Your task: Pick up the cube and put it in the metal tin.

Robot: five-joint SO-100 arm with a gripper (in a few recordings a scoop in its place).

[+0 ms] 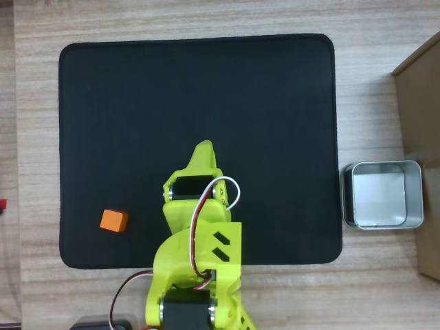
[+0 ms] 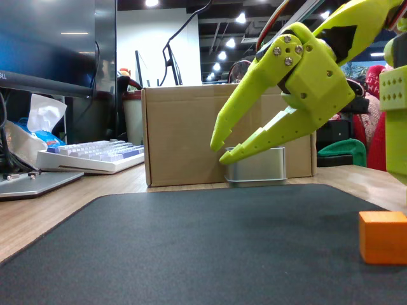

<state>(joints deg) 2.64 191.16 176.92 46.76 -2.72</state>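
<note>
We see the lime-green two-finger hand (image 2: pixel 221 147) hanging in the air above the black rectangular mat (image 1: pixel 199 96), its two pointed fingers (image 2: pixel 245 108) shut with nothing between them. In the overhead view the hand (image 1: pixel 203 149) points toward the far edge of the mat, with the yellow-green arm (image 1: pixel 196 254) rising from the near edge of the light wood-grain worktop (image 1: pixel 34 137). The small solid orange cube (image 1: pixel 113 221) lies on the mat to the left of the hand in that view, back toward the arm's base, well apart from the fingertips; in the fixed view the cube (image 2: pixel 382 237) sits below the hand and to its right, resting flat on the mat. The shiny silver square metal tin (image 1: pixel 382 194) stands on the worktop just off the mat's right edge in the overhead view, far to the right of the hand, and we see it holds nothing. In the fixed view the tin (image 2: pixel 255 167) appears behind the fingertips, just in front of a brown cardboard box (image 2: pixel 184 133). A white keyboard (image 2: pixel 92 157) lies further left of the hand in that view.
</note>
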